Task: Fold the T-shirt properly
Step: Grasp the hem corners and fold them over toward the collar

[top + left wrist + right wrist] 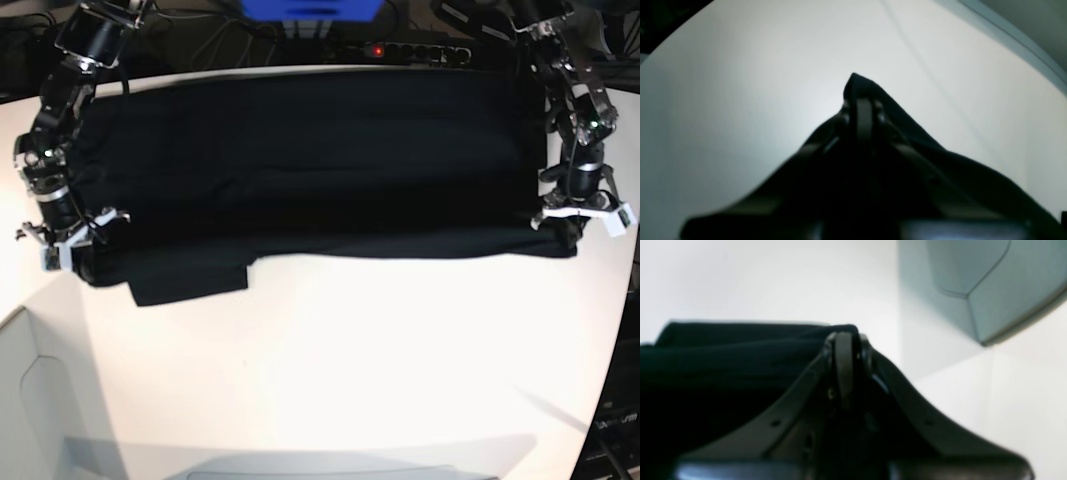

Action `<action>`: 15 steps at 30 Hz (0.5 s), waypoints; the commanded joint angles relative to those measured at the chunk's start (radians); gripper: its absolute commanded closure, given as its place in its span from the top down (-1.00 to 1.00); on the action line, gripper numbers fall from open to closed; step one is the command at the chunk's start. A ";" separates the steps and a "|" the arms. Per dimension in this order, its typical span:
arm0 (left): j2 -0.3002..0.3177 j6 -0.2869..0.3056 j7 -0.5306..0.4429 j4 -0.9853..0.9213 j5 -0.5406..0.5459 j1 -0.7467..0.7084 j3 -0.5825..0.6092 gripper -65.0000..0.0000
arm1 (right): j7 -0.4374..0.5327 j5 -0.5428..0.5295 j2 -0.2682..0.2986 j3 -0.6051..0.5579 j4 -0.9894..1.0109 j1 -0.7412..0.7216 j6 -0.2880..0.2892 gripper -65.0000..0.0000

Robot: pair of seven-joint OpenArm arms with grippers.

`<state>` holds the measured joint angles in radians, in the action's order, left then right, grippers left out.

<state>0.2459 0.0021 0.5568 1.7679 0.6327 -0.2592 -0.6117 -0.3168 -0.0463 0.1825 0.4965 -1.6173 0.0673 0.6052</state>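
The black T-shirt [300, 170] is held stretched between my raised grippers over the far half of the white table [350, 370], plain side up, its near edge folded over. A sleeve flap [190, 282] sticks out toward me at the left. My left gripper [568, 238] stands at the shirt's near right corner, and the left wrist view shows it [864, 100] shut on a peak of black cloth [973, 180]. My right gripper [78, 268] is at the near left corner, and in the right wrist view it [844, 340] is shut on the folded cloth edge [723, 353].
A blue box [310, 8], a power strip [400, 50] and cables sit behind the table's far edge. A pale grey panel [30, 390] stands at the near left, the grey-green panel [973, 290] in the right wrist view. The table edge curves off at the right [625, 300].
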 commanded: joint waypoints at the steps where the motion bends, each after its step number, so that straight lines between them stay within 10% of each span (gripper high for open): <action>1: 0.013 0.003 -0.028 0.022 0.017 -0.012 -0.009 -1.00 | 0.018 -0.019 0.016 0.004 -0.034 0.007 -0.005 -1.00; 15: -0.018 0.003 -0.033 0.005 0.025 -0.153 -0.012 -1.00 | 0.006 -0.014 0.015 0.058 -0.033 0.154 -0.005 -1.00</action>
<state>0.2115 0.0032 0.5507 1.7592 0.6571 -0.4129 -0.6151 -0.3374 -0.0513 0.1818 0.5472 -1.6360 0.2287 0.6044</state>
